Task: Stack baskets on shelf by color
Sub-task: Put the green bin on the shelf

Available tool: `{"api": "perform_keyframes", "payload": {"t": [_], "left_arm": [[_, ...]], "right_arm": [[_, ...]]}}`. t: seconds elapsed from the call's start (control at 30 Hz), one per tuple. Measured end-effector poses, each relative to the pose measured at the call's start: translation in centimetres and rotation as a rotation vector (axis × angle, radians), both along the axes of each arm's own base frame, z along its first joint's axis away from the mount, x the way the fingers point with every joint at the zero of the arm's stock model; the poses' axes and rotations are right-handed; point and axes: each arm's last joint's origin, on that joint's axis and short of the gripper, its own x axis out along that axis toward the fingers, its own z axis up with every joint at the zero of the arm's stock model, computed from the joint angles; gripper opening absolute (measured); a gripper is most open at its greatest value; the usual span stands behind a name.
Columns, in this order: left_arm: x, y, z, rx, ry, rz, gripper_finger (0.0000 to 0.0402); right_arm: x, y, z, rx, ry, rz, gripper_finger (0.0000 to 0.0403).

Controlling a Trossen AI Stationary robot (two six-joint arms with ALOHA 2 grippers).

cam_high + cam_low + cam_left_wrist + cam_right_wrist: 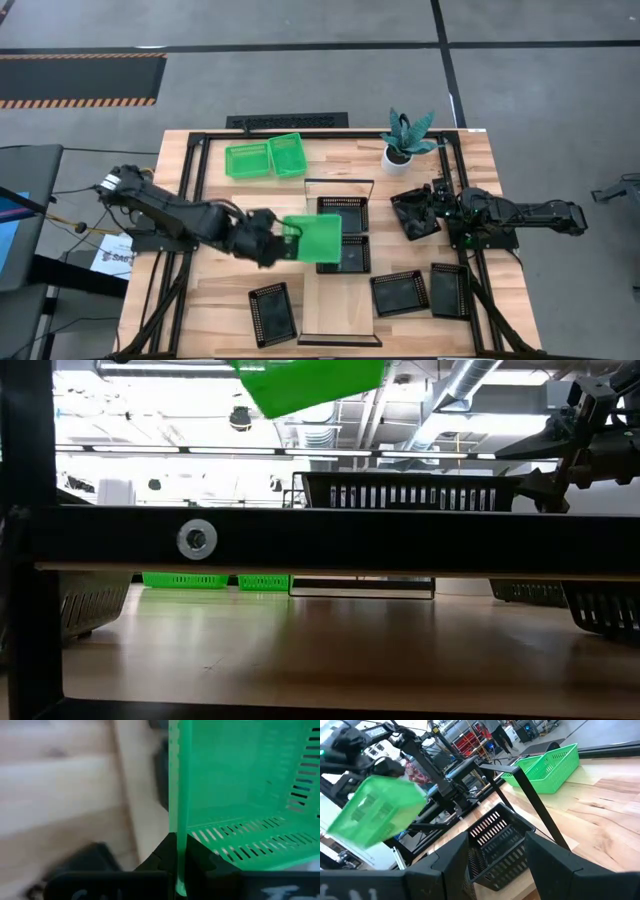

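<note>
left gripper [283, 238] is clamped on a green basket [313, 240], holding it up over the shelf [340, 300], above the black baskets [343, 214] there; right gripper [432, 205] sits part open by the shelf's right side, holding nothing

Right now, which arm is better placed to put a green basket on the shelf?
Left, probably. The left gripper is shut on a green basket held beside the shelf; the right gripper is open by a black basket.
</note>
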Motion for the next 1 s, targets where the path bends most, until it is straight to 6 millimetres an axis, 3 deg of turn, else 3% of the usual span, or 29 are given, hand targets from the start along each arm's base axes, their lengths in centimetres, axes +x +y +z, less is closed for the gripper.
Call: {"api": "perform_keyframes", "payload": {"t": [0.17, 0.57, 0.73, 1.0], "left_arm": [[1.9, -2.7, -1.7, -0.093, -0.040, -0.025, 0.0000], [2.6, -7.5, -4.3, -0.248, -0.037, 0.010, 0.0000], [3.1, -8.5, -5.0, -0.256, -0.022, -0.014, 0.0000], [3.5, -8.3, -5.5, -0.266, -0.002, -0.034, 0.0000]], "right_arm": [[0.0, 0.0, 0.0, 0.000, 0.000, 0.000, 0.0218], [0.0, 0.0, 0.0, 0.001, 0.000, 0.001, 0.0218], [0.0, 0.0, 0.0, 0.001, 0.000, 0.002, 0.0218], [0.0, 0.0, 0.0, 0.000, 0.000, 0.002, 0.0218]]}}
